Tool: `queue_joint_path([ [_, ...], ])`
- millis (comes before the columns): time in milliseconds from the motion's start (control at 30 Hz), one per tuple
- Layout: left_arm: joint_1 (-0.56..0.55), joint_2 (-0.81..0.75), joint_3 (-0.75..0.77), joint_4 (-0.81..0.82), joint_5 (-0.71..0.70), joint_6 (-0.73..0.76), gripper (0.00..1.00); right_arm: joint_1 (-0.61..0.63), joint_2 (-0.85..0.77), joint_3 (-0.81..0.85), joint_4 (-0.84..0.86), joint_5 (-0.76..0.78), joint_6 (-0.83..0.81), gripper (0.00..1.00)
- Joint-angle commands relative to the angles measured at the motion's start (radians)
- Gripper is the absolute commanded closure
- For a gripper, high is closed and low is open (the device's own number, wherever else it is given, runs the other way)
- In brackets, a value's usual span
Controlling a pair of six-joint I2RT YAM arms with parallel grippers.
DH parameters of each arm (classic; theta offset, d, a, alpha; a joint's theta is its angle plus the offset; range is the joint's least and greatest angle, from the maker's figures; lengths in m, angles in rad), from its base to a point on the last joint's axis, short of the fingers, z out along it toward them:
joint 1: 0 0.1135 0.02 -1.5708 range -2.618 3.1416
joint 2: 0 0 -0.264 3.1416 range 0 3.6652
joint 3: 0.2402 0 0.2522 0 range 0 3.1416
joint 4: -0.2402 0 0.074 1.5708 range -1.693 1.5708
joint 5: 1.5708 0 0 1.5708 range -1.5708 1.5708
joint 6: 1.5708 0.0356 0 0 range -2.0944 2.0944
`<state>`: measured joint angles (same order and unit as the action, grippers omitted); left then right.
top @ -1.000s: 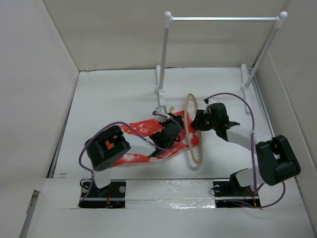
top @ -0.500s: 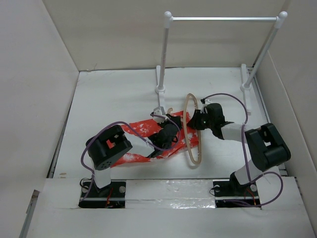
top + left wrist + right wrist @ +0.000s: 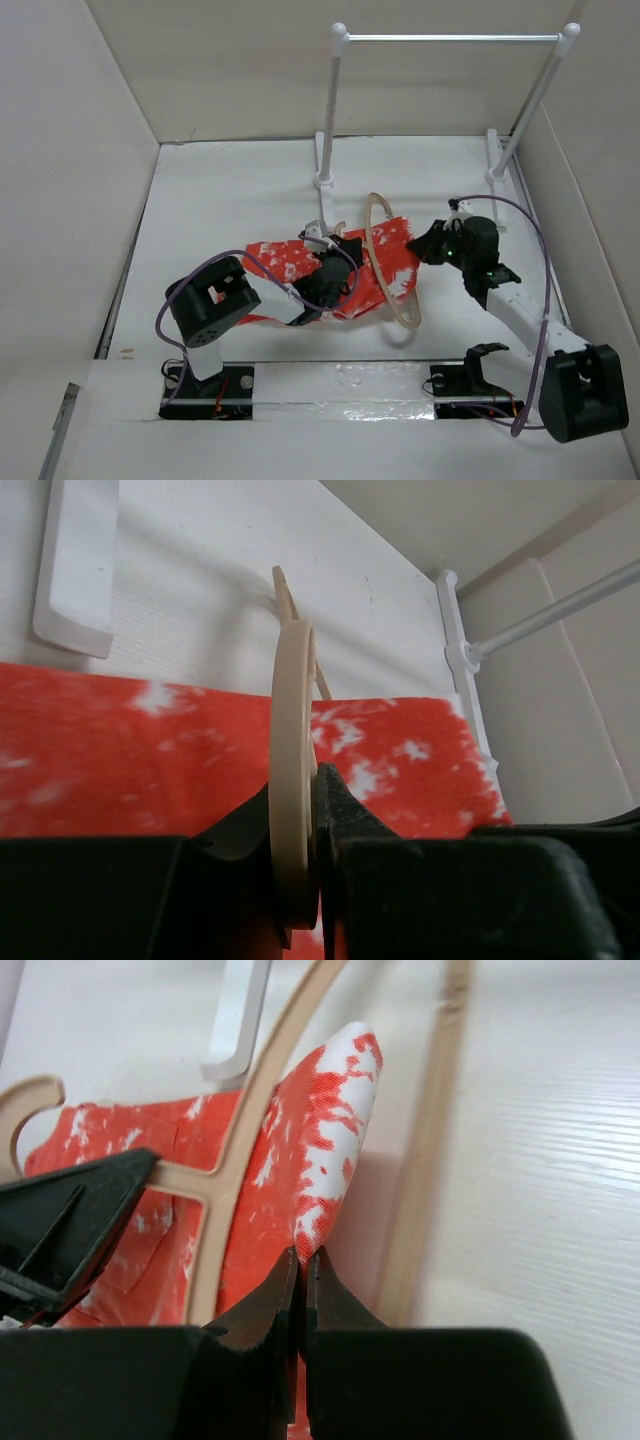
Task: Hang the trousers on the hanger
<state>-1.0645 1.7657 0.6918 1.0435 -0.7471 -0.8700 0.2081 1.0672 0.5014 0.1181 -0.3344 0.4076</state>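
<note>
L gripper [image 3: 297, 805] clamped the hanger [image 3: 292, 700] upright; R gripper [image 3: 301, 1265] pinched the trousers [image 3: 325, 1120] edge, so best practice was a slow pull toward 3 o'clock.

Trousers [image 3: 325, 1130] are woven matt cloth, hanger [image 3: 292, 780] smooth pale wood, jaws matt black plastic.

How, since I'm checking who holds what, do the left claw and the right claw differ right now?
The left claw is shut on the hanger, with the wooden rim between its fingers. The right claw is shut on an edge of the trousers. Seen from above, the left claw sits over the cloth, left of the hanger's loop, while the right claw is at the cloth's right end. Both are black and closed.
</note>
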Motion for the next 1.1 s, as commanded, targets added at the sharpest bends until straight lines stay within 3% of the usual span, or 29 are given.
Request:
queue_joint_path([
  [0, -0.024, -0.054, -0.052, -0.013, -0.029, 0.114, 1.00, -0.104, -0.101, 0.014, -0.040, 0.067, -0.029, 1.00],
  [167, -0.034, -0.135, -0.139, -0.030, -0.058, 0.137, 1.00, -0.245, -0.168, 0.020, -0.115, 0.071, -0.053, 1.00],
  [333, -0.034, -0.193, -0.176, -0.046, -0.011, 0.216, 1.00, -0.358, -0.124, 0.006, -0.040, -0.015, -0.001, 1.00],
  [500, -0.034, -0.244, -0.173, -0.187, -0.078, 0.221, 1.00, -0.369, -0.073, 0.042, -0.038, -0.043, 0.017, 1.00],
  [667, -0.034, -0.275, -0.161, -0.203, -0.110, 0.305, 1.00, -0.380, -0.056, 0.032, -0.015, -0.015, 0.019, 1.00],
  [800, -0.034, -0.279, -0.170, -0.169, -0.101, 0.379, 1.00, -0.450, -0.012, 0.035, 0.000, -0.084, 0.022, 1.00],
  [967, -0.034, -0.229, -0.117, -0.232, -0.092, 0.393, 1.00, -0.481, 0.017, 0.066, 0.025, -0.190, 0.033, 1.00],
  [1067, -0.034, -0.219, -0.089, -0.264, -0.142, 0.393, 1.00, -0.481, -0.009, 0.078, 0.000, -0.170, 0.033, 1.00],
])
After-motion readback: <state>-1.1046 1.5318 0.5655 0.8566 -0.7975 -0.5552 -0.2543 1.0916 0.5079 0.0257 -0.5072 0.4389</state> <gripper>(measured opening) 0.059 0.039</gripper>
